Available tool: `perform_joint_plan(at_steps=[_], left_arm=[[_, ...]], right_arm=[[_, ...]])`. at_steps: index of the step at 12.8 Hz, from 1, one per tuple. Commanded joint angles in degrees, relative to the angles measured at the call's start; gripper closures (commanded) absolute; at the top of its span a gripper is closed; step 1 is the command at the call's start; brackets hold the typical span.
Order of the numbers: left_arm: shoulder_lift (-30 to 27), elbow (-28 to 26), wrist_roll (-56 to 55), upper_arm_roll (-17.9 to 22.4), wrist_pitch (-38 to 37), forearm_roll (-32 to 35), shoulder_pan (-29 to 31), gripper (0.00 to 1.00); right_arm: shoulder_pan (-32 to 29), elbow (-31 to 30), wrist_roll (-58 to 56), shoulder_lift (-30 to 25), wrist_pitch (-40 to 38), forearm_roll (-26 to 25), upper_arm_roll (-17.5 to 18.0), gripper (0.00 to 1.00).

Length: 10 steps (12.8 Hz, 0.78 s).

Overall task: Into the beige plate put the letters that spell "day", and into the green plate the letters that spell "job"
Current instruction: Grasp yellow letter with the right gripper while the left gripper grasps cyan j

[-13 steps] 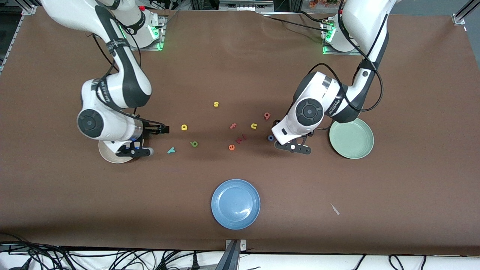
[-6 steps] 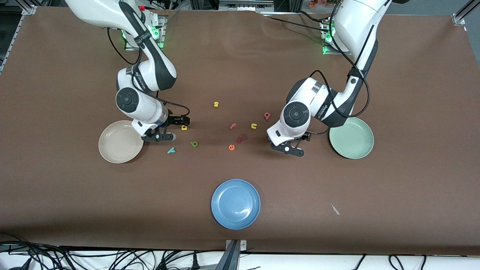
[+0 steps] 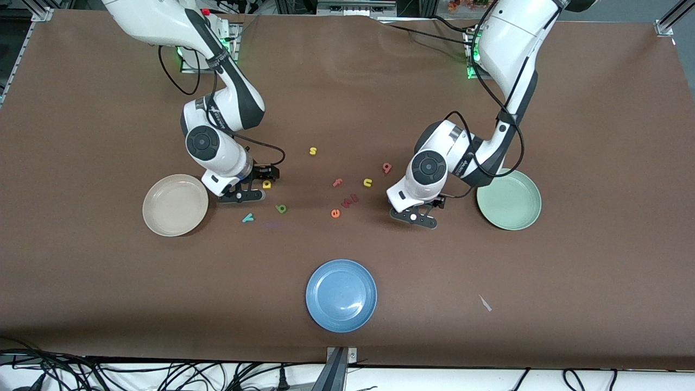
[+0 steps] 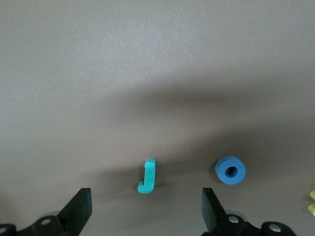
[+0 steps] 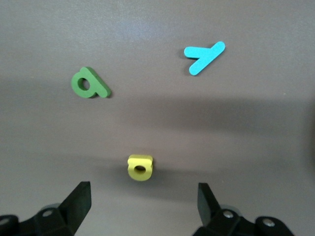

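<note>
My right gripper (image 3: 257, 185) stands open low over the table beside the beige plate (image 3: 175, 205). The yellow d (image 5: 140, 167) (image 3: 266, 184) lies just ahead of its spread fingers. The green a (image 5: 89, 82) (image 3: 280, 208) and teal y (image 5: 204, 58) (image 3: 247, 218) lie nearer the front camera. My left gripper (image 3: 418, 210) is open beside the green plate (image 3: 509, 200). The teal j (image 4: 146, 176) lies between its fingers (image 4: 78, 214), untouched, with the blue o (image 4: 230, 170) beside it. The left arm hides both in the front view. The red-pink b (image 3: 386, 167) lies apart.
In the middle of the table lie a yellow s (image 3: 313, 151), a pink f (image 3: 337, 182), a yellow u (image 3: 367, 182), an orange e (image 3: 335, 213) and a small magenta piece (image 3: 350, 200). A blue plate (image 3: 341, 295) sits nearest the front camera.
My right arm has swung off the beige plate toward the table's middle and now stands at the yellow d. My left gripper has shifted a little and now covers the blue o in the front view.
</note>
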Motion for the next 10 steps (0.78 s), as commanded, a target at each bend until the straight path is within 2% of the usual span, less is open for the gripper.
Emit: perform_joint_plan(at_steps=[1, 2, 4, 6, 8, 10], left_arm=[[-0.3, -0.8, 0.7, 0.1, 0.9, 0.6, 0.2, 0.15], [-0.2, -0.8, 0.7, 0.0, 0.9, 0.6, 0.2, 0.22], [0.3, -0.7, 3.3, 0.0, 1.3, 0.5, 0.5, 0.29], [0.7, -1.8, 5.8, -0.2, 4.1, 0.2, 1.5, 0.29], [0.8, -1.9, 5.9, -0.2, 4.8, -1.4, 1.4, 0.29], [1.1, -1.9, 6.2, -0.2, 5.1, -1.4, 1.3, 0.38]], right_arm=[[0.5, -0.2, 0.9, 1.4, 2.0, -1.6, 0.1, 0.07], [1.0, 0.2, 0.8, 2.4, 2.0, -1.6, 0.1, 0.08], [1.8, 0.9, 0.8, 3.7, 2.0, -2.6, 0.1, 0.10], [2.5, 1.2, 0.8, 4.3, 2.0, -3.1, 0.0, 0.14], [2.6, 1.7, 0.8, 4.8, 2.0, -4.1, 0.0, 0.22], [2.5, 2.3, 0.5, 5.1, 1.9, -4.2, 0.0, 0.28]])
